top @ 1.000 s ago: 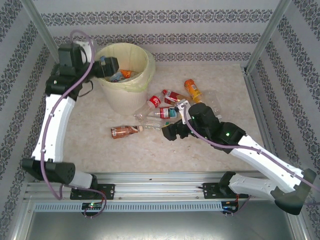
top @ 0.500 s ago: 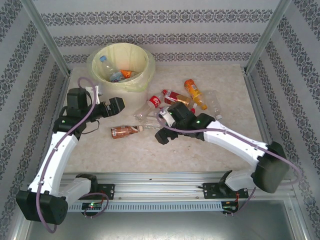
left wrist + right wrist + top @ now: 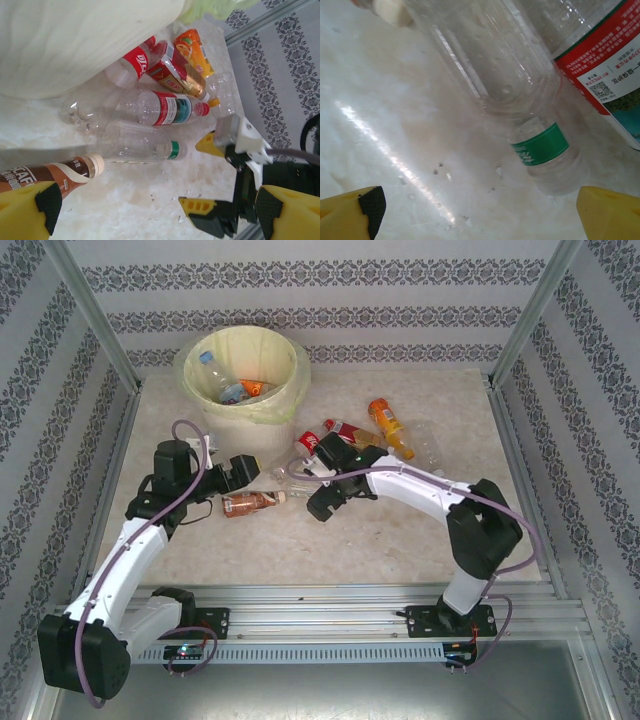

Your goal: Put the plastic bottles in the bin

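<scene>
As the clear green-banded plastic bottle [image 3: 520,120] runs upper-left to lower-right, the right gripper [image 3: 480,212], jaws apart, sits just below (left gripper [image 3: 242,472] likewise apart).

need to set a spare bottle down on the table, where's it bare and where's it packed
Bare: the wide near strip of table between the brown coffee bottle and the rail, and the far right corner beyond the orange juice bottle. Crowded: the cluster of bottles just right of the bin.
</scene>
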Motion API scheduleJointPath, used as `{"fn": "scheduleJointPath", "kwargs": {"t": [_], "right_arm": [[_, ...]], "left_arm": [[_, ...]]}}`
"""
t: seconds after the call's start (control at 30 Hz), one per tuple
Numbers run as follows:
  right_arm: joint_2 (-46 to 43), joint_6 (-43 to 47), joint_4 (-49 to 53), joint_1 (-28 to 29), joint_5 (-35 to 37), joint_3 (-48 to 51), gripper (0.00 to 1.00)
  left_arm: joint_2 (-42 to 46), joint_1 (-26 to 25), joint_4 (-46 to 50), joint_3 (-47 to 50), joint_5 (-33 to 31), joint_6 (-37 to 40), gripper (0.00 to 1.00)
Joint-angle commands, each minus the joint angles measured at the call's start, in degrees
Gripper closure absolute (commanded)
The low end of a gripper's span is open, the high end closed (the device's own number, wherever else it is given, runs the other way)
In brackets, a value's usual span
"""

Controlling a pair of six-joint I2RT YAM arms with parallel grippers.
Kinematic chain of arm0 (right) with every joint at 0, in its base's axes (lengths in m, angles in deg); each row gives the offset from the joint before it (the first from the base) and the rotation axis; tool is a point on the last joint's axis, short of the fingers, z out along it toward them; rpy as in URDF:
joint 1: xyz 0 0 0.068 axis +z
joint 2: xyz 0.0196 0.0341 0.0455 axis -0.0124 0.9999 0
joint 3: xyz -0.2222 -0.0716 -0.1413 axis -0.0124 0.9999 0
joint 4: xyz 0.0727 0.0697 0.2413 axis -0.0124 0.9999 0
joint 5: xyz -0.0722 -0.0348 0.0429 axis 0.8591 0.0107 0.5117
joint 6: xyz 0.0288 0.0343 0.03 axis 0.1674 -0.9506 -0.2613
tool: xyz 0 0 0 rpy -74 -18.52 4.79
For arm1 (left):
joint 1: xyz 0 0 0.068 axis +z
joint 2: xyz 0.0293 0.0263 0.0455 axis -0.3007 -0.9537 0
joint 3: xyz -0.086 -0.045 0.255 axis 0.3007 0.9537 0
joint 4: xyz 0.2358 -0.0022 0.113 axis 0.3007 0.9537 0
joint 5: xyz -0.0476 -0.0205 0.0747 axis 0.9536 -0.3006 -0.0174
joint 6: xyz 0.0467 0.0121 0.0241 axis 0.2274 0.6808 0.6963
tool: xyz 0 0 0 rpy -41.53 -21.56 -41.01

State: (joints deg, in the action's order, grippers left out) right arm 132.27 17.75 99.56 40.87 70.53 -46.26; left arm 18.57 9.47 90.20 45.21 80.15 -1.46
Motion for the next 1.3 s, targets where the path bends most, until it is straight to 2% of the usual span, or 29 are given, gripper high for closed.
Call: {"fn": "scheduleJointPath", "kwargs": {"t": [0.0, 0.2, 0.53, 0.7, 0.8, 1.0, 1.17, 1.27], "right_arm": [[3.20, 2.84, 2.20, -0.74, 1.17, -2.60, 0.02], [6.76, 3.74, 0.97, -1.06, 3.10, -3.75, 0.02], [9.57, 3.73, 1.43, -0.87, 2.34, -4.69, 0.04], [9.55, 3.31, 1.56, 0.05, 2.52, -4.22, 0.12], [9.03, 2.89, 1.56, 0.25, 1.91, -3.89, 0.26], [8.06, 2.43, 2.53, 1.07, 1.72, -3.82, 0.33], [7.14, 2.34, 2.71, 1.40, 1.18, -3.63, 0.47], [6.87, 2.60, 2.09, 1.66, 2.12, -3.38, 0.46]], "left_arm": [[0.86, -1.53, -4.70, 1.29, -0.45, -1.20, 0.00], [-0.45, -3.27, -7.82, 2.47, -1.08, -2.03, 0.00], [-2.85, -6.40, -10.19, 3.29, -1.92, -2.47, 0.00], [-1.92, -6.56, -10.18, 4.02, -2.40, -2.57, 0.00], [-1.43, -6.56, -10.13, 4.46, -2.61, -2.69, 0.00], [-0.91, -6.66, -10.54, 5.23, -2.66, -2.98, 0.00], [-0.39, -6.65, -10.36, 5.30, -2.74, -3.00, 0.00], [-0.20, -6.65, -10.33, 5.50, -2.88, -3.09, 0.00]]}}
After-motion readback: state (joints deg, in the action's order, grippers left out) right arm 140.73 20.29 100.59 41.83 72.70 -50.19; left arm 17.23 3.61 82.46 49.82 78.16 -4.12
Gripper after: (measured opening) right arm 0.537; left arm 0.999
